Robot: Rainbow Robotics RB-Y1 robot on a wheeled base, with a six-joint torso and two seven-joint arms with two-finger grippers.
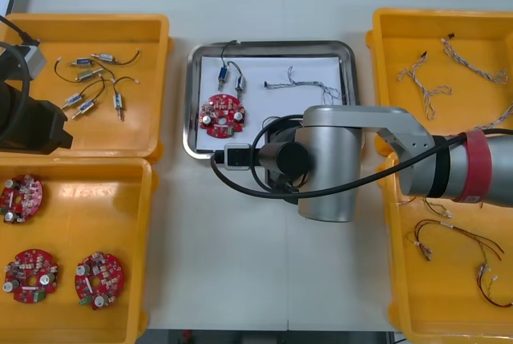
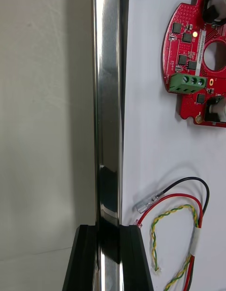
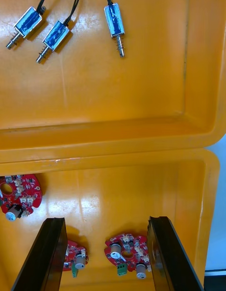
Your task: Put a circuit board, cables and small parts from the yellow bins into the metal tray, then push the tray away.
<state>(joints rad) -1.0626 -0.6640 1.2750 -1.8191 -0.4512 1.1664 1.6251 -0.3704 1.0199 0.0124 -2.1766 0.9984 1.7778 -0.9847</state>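
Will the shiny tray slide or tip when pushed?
Probably slides easily: the tray is flat shiny metal on a smooth table. Tipping seems unlikely: it sits low, the right gripper pinching its rim. Loose cables inside may shift. The left gripper hangs open over the bins.

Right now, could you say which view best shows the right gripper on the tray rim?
The right wrist view: the right gripper straddles the metal tray rim. From the front its arm covers it; the left wrist view faces yellow bins.
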